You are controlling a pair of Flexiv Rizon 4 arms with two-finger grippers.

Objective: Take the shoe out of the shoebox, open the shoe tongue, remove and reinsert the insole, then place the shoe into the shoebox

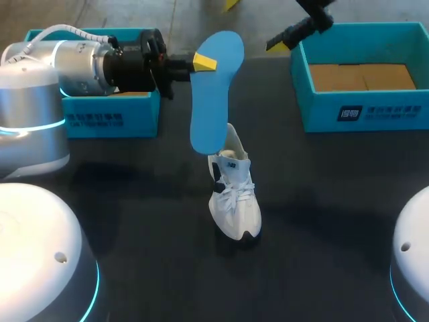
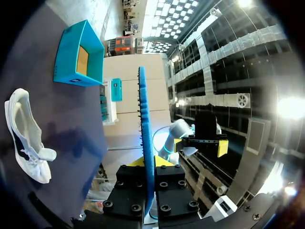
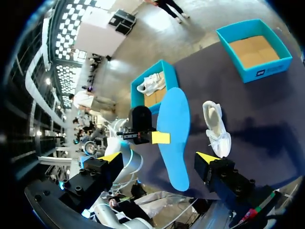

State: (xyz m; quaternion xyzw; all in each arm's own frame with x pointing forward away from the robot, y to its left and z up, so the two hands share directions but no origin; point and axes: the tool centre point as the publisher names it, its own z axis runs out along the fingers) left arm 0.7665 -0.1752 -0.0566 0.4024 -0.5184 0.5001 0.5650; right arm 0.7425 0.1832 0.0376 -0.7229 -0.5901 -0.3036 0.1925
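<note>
Our left gripper [image 2: 148,167] pinches the blue insole [image 1: 213,94] near one end, holding it upright in the air. The insole's lower end hangs near the heel of the white shoe [image 1: 234,198], which stands mid-table [image 1: 335,201]. Our right gripper [image 3: 159,160] hangs spread wide, holding nothing, near the right box [image 1: 362,111].

The head camera looks down from above and behind; both wrist cameras, nearer, face the same insole [image 1: 214,94] and shoe [image 1: 234,198].
</note>
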